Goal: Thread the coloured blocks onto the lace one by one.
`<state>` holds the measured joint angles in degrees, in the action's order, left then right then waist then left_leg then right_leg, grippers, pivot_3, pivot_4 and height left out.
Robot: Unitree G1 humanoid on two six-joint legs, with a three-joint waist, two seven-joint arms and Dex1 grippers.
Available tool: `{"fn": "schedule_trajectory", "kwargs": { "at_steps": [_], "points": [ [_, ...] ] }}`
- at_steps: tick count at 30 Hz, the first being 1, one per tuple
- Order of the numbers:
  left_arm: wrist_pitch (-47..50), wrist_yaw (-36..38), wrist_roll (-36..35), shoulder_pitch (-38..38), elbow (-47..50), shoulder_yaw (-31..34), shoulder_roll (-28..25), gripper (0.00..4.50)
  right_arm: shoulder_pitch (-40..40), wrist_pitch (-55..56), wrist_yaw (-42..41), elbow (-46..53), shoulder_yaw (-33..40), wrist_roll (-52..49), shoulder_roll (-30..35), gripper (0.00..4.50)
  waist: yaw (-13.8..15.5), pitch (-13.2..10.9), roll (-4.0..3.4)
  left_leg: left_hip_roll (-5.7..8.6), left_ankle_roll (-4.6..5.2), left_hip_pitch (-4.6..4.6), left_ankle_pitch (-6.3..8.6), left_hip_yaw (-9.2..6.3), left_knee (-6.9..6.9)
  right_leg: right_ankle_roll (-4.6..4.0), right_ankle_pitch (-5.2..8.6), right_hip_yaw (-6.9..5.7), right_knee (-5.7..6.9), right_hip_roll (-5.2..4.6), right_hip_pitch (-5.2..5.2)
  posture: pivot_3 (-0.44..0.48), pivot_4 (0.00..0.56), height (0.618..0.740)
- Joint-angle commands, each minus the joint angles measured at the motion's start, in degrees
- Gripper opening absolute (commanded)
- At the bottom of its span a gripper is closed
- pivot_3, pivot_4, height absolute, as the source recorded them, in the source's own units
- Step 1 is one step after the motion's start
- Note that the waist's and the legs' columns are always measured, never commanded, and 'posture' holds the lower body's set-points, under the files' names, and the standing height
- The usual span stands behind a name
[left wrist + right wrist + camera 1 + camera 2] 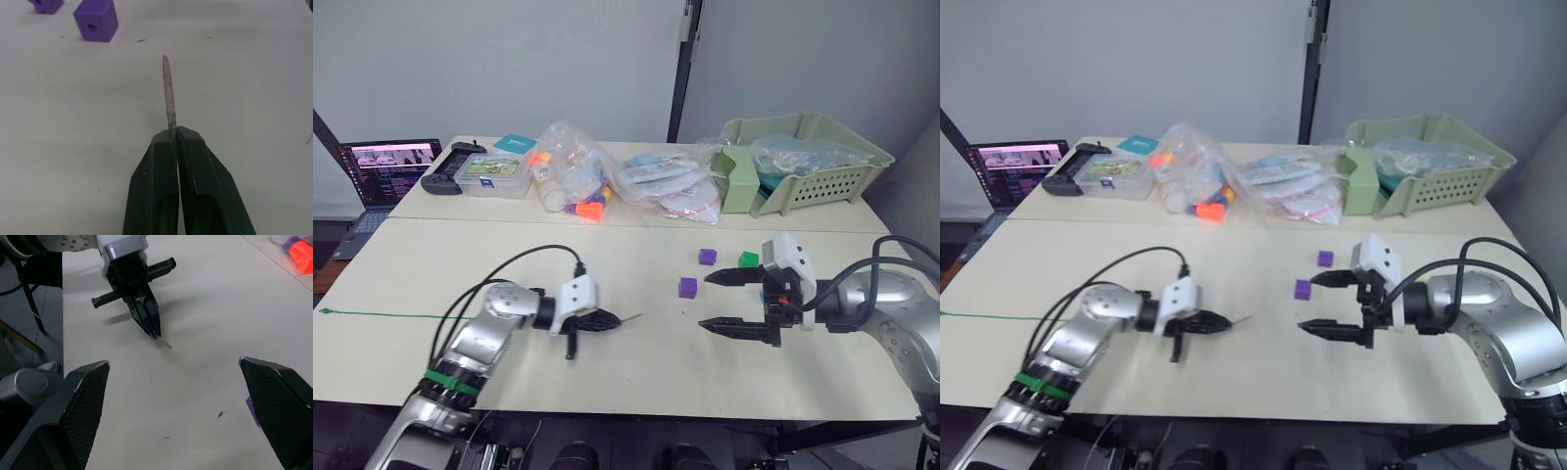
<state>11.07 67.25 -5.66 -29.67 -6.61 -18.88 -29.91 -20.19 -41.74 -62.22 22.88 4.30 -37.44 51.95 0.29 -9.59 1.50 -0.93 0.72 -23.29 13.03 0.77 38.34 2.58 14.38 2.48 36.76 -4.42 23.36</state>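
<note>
Lace (382, 314): thin green string ran across the table (636, 372) from its left edge toward the left arm, w/ the grey needle tip (169, 93) pinched between the shut fingers of the left gripper (615, 320) and sticking out to the right, just above the tabletop. Blocks lay right of centre: two purple blocks (688, 287) (707, 257) near each other, a bright green block (748, 259) just beside the right gripper (705, 300). Right gripper was wide open, holding nothing, fingers pointing left toward the needle tip, approx. level w/ the nearer purple block.
</note>
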Motion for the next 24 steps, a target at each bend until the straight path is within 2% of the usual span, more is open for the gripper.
{"fn": "schedule_trajectory", "kwargs": {
  "at_steps": [1,2,11,14,18,24],
  "points": [
    [0.49,0.02,1.42,-0.59,0.15,-1.47,0.23,0.05,0.04,0.06,0.42,0.85,2.52,-1.25,0.58,4.5,-0.29,0.0,0.0,-0.02,0.0,0.0,0.0,-0.02,-0.01,0.0,0.0,0.0,0.0,0.02,0.0,0.0,0.15,0.74],
    [0.38,0.46,1.79,-0.5,-0.02,-1.86,-0.13,0.05,0.06,0.09,0.46,0.78,2.56,-1.24,0.58,4.5,-0.4,0.0,0.0,-0.03,0.0,0.0,0.0,-0.03,-0.01,0.0,0.0,0.0,0.01,0.03,0.01,0.0,0.15,0.74],
    [0.91,1.67,0.37,-0.21,2.01,-0.08,-2.47,2.87,1.01,-0.03,0.6,0.62,3.12,-1.63,0.48,4.5,-0.49,0.0,0.0,-0.02,0.0,0.03,0.0,-0.08,0.02,0.0,0.0,-0.02,0.02,0.02,-0.05,0.0,0.15,0.74],
    [-1.47,0.63,0.49,0.59,1.65,1.08,-3.23,2.87,1.21,0.21,0.56,0.54,3.08,-1.62,0.32,4.5,-0.66,0.0,0.0,-0.03,0.01,0.03,0.0,-0.09,0.02,0.0,0.0,-0.01,0.02,0.02,-0.04,0.0,0.15,0.74],
    [-12.64,-3.6,2.75,1.48,-6.12,2.17,-1.16,2.87,0.85,1.0,0.22,-0.22,2.25,-0.98,-0.08,4.5,-0.5,0.0,0.0,-0.02,0.0,0.02,0.0,-0.12,0.03,-0.01,0.0,-0.02,0.01,0.0,-0.04,0.0,0.15,0.74],
    [-13.13,-2.19,0.33,2.12,-7.0,1.92,1.42,2.87,1.14,1.43,-0.32,-0.44,1.58,0.02,0.26,4.5,-0.09,0.0,0.0,0.01,0.01,0.01,0.0,-0.11,0.05,0.0,0.0,-0.02,0.0,-0.03,-0.06,0.0,0.15,0.74]
  ]
}}
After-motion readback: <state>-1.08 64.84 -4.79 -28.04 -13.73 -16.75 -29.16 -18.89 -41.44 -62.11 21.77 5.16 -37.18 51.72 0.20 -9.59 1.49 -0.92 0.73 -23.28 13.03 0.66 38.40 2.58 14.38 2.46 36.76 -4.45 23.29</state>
